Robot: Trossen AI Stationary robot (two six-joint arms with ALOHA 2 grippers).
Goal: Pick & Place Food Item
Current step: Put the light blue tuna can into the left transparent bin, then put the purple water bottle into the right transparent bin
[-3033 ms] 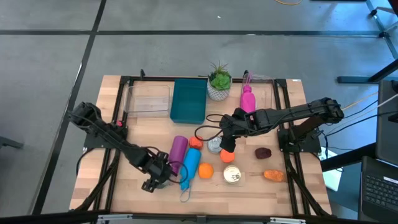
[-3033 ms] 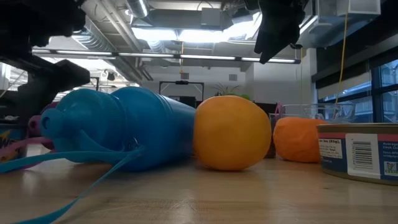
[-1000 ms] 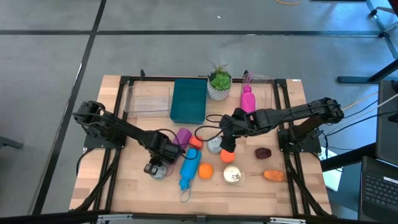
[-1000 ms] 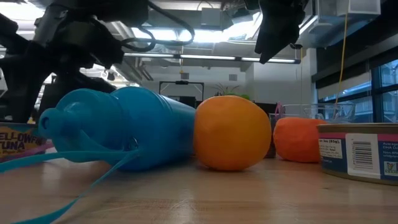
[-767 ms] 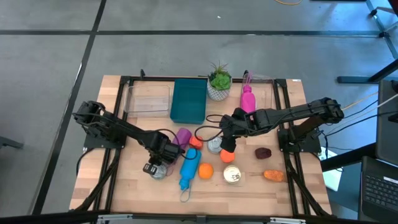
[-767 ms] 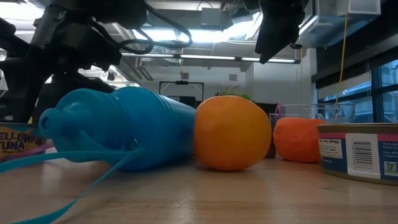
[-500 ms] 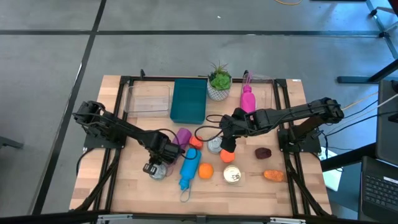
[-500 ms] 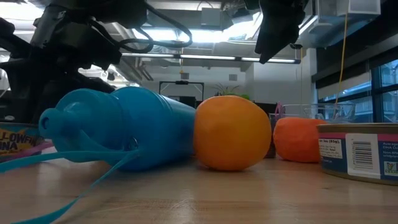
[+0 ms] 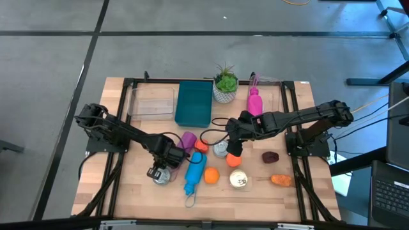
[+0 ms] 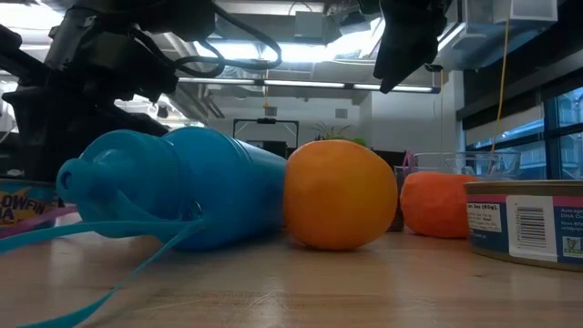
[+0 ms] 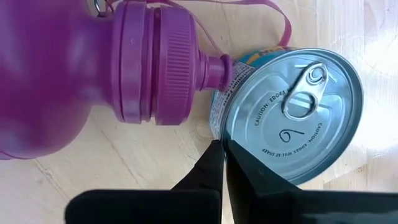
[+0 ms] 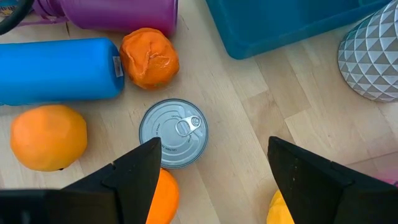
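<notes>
A tuna can (image 11: pixel 292 118) with a pull-tab lid lies next to the purple bottle's cap (image 11: pixel 155 59), near the table's front left. My left gripper (image 11: pixel 222 144) points down at the can's rim and is shut there; the high view shows it over the can (image 9: pixel 163 176). My right gripper (image 12: pixel 214 180) hangs open above a second silver can (image 12: pixel 173 132) near the table's middle, with nothing between its fingers. My left gripper comes from above, slanting down, and meets the tuna can at the edge of its lid (image 11: pixel 231 148). One finger (image 11: pixel 255 177) lies over the lid and the other (image 11: pixel 208 168) outside the can's wall. The fingers hide the exact place of contact. The can shows tilted.
Around the cans lie a blue bottle (image 9: pixel 193 171), an orange (image 9: pixel 211 175), a crumpled orange ball (image 12: pixel 149 57) and a labelled can (image 9: pixel 239 181). A dark plum (image 9: pixel 270 156) and an orange vegetable (image 9: pixel 280 180) lie at the right. A teal bin (image 9: pixel 194 102), a clear box (image 9: pixel 152 102), a plant (image 9: pixel 225 83) and a pink bottle (image 9: pixel 254 102) stand at the back.
In the low view the tuna can's label has slipped a little toward the picture's left edge under my left gripper. My right gripper has kept still.
</notes>
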